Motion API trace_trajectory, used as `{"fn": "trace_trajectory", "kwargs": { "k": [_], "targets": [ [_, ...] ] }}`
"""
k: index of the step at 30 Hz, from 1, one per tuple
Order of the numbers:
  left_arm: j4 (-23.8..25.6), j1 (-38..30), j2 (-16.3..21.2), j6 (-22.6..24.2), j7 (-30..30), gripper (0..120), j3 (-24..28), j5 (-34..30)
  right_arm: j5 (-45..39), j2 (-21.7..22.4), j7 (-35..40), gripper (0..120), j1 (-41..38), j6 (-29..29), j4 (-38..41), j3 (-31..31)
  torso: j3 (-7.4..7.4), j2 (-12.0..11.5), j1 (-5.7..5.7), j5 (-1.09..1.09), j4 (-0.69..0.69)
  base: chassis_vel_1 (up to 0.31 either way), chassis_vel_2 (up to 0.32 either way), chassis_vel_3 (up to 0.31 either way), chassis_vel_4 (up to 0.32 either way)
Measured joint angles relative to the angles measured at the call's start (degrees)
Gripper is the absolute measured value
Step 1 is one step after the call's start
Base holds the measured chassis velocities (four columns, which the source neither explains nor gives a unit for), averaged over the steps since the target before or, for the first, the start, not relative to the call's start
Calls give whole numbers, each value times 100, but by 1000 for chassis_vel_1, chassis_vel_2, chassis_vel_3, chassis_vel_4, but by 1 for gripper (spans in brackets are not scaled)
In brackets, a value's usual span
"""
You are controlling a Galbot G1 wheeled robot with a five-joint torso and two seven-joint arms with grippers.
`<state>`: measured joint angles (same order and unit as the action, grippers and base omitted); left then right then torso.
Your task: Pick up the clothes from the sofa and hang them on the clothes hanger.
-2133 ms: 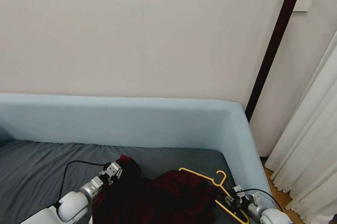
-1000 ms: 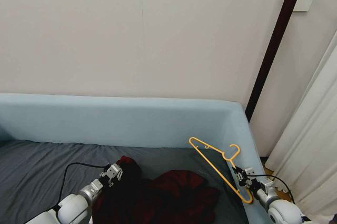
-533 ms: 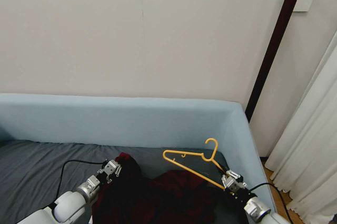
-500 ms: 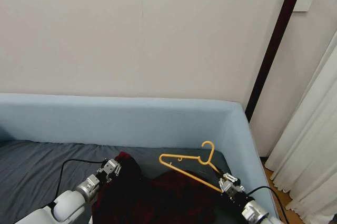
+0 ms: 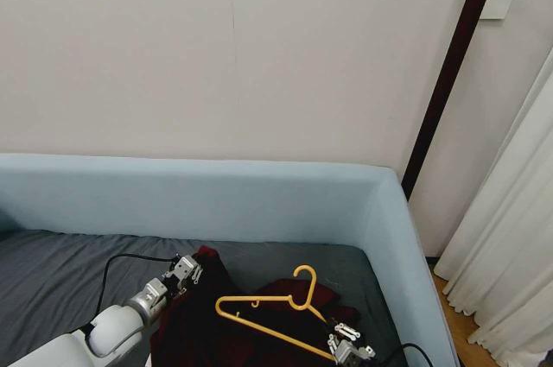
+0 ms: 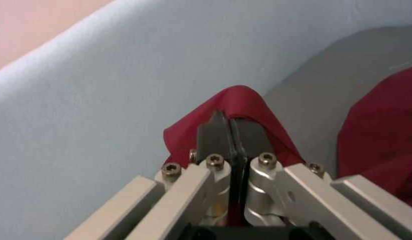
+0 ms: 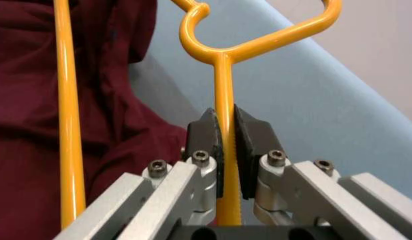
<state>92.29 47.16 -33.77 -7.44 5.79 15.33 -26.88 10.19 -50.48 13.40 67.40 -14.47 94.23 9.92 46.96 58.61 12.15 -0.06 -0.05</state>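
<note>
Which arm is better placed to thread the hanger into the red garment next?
Right, probably: the right end effector clamps the orange hanger, over the red garment. The left end effector pinches a fold of that garment.

Clothes (image 5: pixel 199 324) dark red, plain; hanger (image 5: pixel 276 333) orange-yellow; sofa (image 5: pixel 216 199) pale blue; seat (image 5: pixel 60 272) dark grey; wall (image 5: pixel 216 56) cream; curtain (image 5: pixel 510 237) white.

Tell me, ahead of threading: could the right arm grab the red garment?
Probably not: the right pincer is shut on the yellow plastic hanger, though the dark red cloth garment lies close by.
</note>
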Motion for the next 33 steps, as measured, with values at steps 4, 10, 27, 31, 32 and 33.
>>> {"fn": "trace_trajectory", "kwargs": {
  "k": [4,10,27,31,32,33],
  "targets": [
    [226,108,74,65,57,0,-73,52,-262,-162,42,5,-190,145,-160,169,0,0,0,2,-1,0,0,0,0],
    [551,209,206,220,161,0,-104,45,-538,-407,138,5,-339,300,-356,423,0,0,0,0,-2,0,0,0,0],
    [741,355,168,449,392,0,-75,84,-837,-680,431,5,-365,575,-427,490,1,-1,0,1,-2,0,0,0,0],
    [832,420,165,481,434,0,-66,103,-914,-746,491,5,-431,642,-467,486,0,-1,0,2,-1,0,0,0,0],
    [851,418,129,496,459,0,-49,106,-944,-775,514,5,-448,671,-471,486,1,-1,0,2,-1,0,0,0,0],
    [871,391,75,533,500,0,-5,101,-961,-810,532,5,-465,691,-479,486,1,-1,0,1,-1,0,0,0,0]
  ]
}}
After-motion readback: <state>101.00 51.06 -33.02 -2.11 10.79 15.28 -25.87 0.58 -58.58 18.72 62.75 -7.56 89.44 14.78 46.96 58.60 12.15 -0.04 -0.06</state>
